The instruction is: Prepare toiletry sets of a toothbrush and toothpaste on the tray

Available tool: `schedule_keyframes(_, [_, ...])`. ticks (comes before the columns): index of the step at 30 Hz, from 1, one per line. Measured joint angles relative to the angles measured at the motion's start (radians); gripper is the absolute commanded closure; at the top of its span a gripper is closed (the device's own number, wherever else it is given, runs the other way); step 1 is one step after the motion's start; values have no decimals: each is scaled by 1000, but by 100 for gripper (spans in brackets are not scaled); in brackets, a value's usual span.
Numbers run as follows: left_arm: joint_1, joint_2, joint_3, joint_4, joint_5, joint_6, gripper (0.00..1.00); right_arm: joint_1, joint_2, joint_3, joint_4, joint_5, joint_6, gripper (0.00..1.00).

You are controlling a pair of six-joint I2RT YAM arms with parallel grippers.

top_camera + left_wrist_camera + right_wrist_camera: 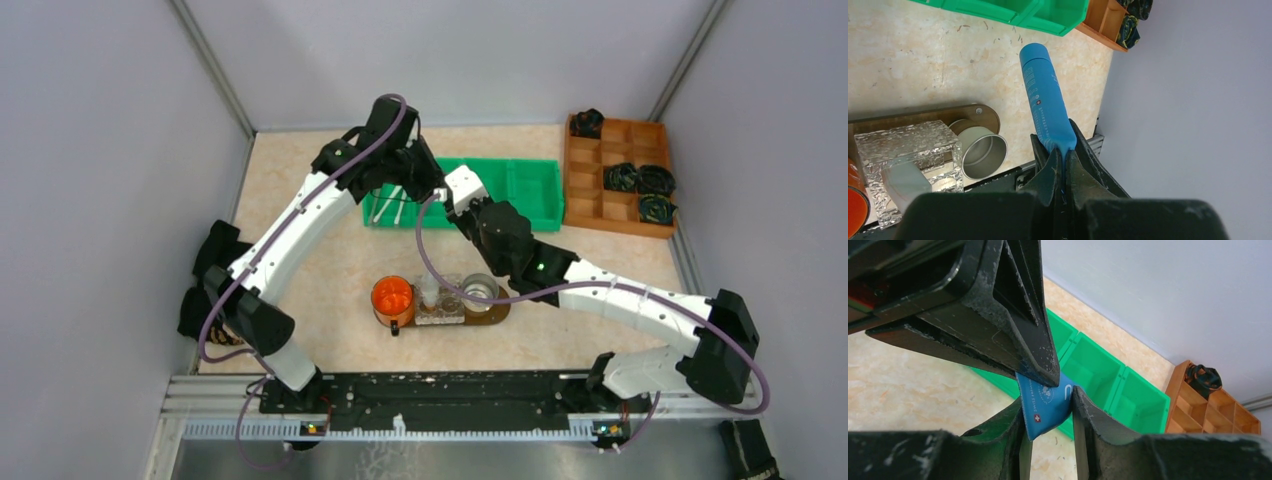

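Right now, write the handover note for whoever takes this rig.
Left gripper: shut on the blue tube, by its flat end, in the air.
Right gripper: jaws either side of that tube; grip unclear.
Tray: carries an orange cup, clear box, metal cup.
Done: tube lifted.
To do: set it on the tray, add a toothbrush from the green bin.

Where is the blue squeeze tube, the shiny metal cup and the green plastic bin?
Blue squeeze tube [1045, 100], left wrist view, middle of its body.
Shiny metal cup [971, 134], left wrist view, its outer wall.
Green plastic bin [1095, 367], right wrist view, inside one bare compartment.
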Motion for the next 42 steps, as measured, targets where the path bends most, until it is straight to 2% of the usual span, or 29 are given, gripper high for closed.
schedule_keyframes(8, [1,-2,0,5,-8,3,100,0,-2,4,-1,3,0,87])
schedule_keyframes(10, [3,-2,0,8,-10,4,91,0,-5,4,-4,4,0,87])
schedule_keyframes(12, [6,-2,0,13,-10,10,88,0,-10,4,-9,5,0,87])
schedule_keyframes(15, [12,-2,0,26,13,21,61,0,-21,4,-13,5,0,88])
schedule_keyframes(18, [26,-2,0,60,23,37,42,0,-43,3,-24,4,8,88])
schedule_keyframes(20, [42,-2,-5,98,31,47,34,0,-64,3,-28,5,11,88])
schedule_keyframes(31, [109,-16,-121,231,27,76,34,0,-141,3,-70,-11,66,89])
schedule_keyframes(42, [176,-141,-255,278,-30,121,36,0,-294,57,-269,-199,280,88])
